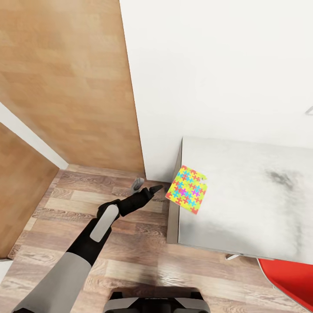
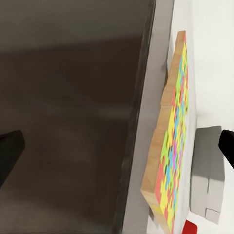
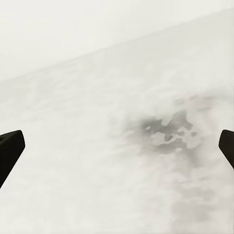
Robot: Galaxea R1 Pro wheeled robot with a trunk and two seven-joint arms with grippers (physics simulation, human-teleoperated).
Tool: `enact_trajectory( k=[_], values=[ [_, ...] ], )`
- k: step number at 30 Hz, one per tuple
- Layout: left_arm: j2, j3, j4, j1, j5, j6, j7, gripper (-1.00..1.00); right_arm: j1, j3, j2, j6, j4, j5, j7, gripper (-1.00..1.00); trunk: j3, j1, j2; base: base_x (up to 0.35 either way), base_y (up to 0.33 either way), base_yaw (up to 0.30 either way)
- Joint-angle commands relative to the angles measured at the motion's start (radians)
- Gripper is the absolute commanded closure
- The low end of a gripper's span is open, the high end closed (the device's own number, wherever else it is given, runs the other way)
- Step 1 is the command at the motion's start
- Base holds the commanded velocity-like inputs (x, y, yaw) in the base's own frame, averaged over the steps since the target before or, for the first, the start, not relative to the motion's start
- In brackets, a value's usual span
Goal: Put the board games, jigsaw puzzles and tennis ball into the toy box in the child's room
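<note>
A thin flat square jigsaw puzzle [image 1: 188, 189] patterned with bright yellow, pink, green and blue interlocking pieces lies at the middle of the left edge of the light grey table top [image 1: 252, 200], one edge overhanging the table's side; the left wrist view shows its pale wood-coloured thickness under the printed face [image 2: 173, 141]. Just short of that overhanging edge, off the table and over the wood-plank floor [image 1: 130, 256], sits the left gripper [image 1: 147, 188], its dark fingers spread wide and holding nothing, one black fingertip [image 1: 155, 188] pointing at the puzzle and near it but apart, the other finger black too. The left arm reaches forward from the lower left, grey forearm running into a black wrist with a pale band, stretched low toward the table's left edge. In the right wrist view the right gripper [image 3: 117, 146] hangs over the bare mottled grey table top [image 3: 161, 131], black fingertips at opposite edges, released and empty. A red curved seat edge [image 1: 290, 280] shows under the table's near rim, against the wood-plank floor.
</note>
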Motion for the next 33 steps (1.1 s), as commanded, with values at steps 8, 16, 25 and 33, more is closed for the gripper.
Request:
enact_trajectory(
  k=[8, 16, 25, 33],
  values=[
    [-0.007, 0.001, 0.002, -0.001, 0.002, 0.005, 0.0, -1.0, -0.001, -0.001, 0.0, 0.005, 0.0, 0.009, 0.01, -1.0, -0.001, 0.0, -0.001, 0.003, -0.002, -0.009],
    [-0.011, 0.001, 0.004, -0.001, 0.0, 0.004, 0.0, -1.0, 0.0, -0.001, 0.01, 0.005, 0.001, 0.01, 0.01, -1.0, -0.001, 0.0, -0.001, 0.001, 0.0, -0.141],
    [-0.011, 0.002, 0.005, -0.001, 0.0, 0.005, -0.001, -1.0, 0.004, -0.001, 0.017, 0.005, 0.001, 0.011, 0.01, -1.0, -0.001, 0.0, -0.001, 0.0, 0.0, -0.075],
    [-0.011, 0.001, 0.005, -0.001, -0.001, 0.004, -0.001, -1.0, 0.005, -0.001, 0.018, 0.005, 0.001, 0.011, 0.01, -1.0, -0.001, 0.0, -0.001, 0.0, 0.0, -0.02]
  ],
)
